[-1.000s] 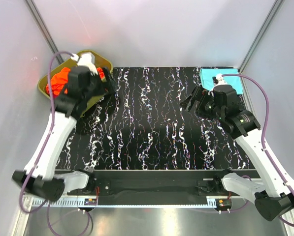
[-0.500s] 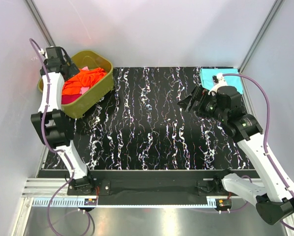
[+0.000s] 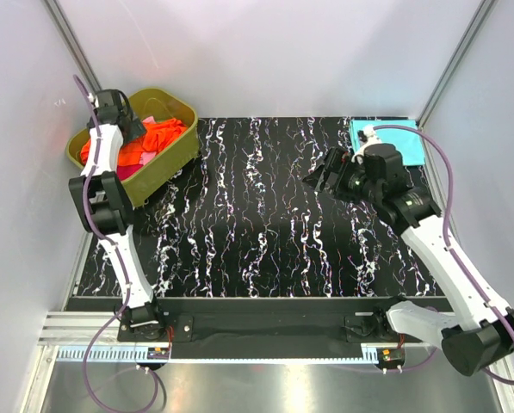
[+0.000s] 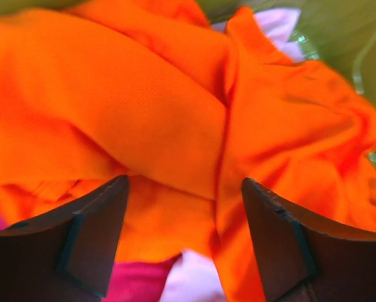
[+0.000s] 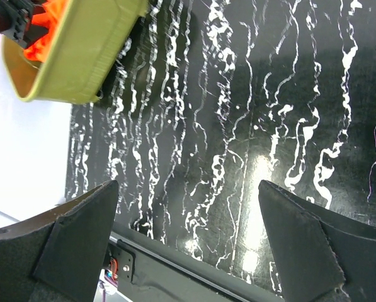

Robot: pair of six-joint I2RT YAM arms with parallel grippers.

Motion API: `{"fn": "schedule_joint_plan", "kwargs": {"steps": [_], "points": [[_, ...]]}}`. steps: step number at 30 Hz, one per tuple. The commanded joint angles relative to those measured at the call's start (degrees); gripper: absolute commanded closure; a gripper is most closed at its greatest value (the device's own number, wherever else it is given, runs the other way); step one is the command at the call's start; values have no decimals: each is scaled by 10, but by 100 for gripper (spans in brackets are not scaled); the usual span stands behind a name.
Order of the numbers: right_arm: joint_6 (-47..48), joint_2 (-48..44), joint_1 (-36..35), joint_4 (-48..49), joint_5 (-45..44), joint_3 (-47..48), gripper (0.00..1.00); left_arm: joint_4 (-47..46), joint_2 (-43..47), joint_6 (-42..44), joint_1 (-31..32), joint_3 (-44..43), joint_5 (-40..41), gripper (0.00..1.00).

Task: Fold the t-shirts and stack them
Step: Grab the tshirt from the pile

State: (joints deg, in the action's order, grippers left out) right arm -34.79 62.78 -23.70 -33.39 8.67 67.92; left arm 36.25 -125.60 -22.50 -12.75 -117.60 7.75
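There are 4 t-shirts in all: 1 orange t-shirt, 1 magenta t-shirt, 1 light pink t-shirt and 1 teal t-shirt. There is 1 olive-green tub and 1 black marbled bench. The robot has 2 arms, the left arm and the right arm. Each arm carries 1 tool, so there are 2 tools: the left tool and the right tool. Each tool shows 2 dark fingers, which makes 4 fingers together.
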Motion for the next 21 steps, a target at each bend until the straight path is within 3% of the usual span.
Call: {"fn": "schedule_joint_plan", "kwargs": {"steps": [1, 2, 4, 6, 9, 10, 17, 20, 21], "points": [[2, 15, -3, 23, 5, 31, 0, -45, -11, -4, -10, -25, -14, 27], [0, 23, -3, 22, 5, 35, 0, -52, -14, -1, -11, -23, -19, 29], [-5, 30, -4, 23, 8, 41, 0, -69, -14, 4, -11, -25, -30, 50], [-9, 38, -3, 22, 13, 46, 0, -72, -8, 4, -12, -35, -40, 78], [-12, 46, -3, 23, 24, 48, 0, -87, 18, -1, -10, -44, -74, 89], [-11, 50, -3, 23, 41, 49, 0, -94, 25, 1, -5, -45, -94, 100], [-21, 52, -3, 20, 65, 30, 0, -111, 127, 18, 35, -63, -105, 100], [-22, 40, -3, 19, 79, 21, 0, -132, 176, 17, 43, -58, -104, 91], [-27, 38, -3, 20, 83, 20, 0, -137, 188, 14, 44, -57, -106, 92]]}}
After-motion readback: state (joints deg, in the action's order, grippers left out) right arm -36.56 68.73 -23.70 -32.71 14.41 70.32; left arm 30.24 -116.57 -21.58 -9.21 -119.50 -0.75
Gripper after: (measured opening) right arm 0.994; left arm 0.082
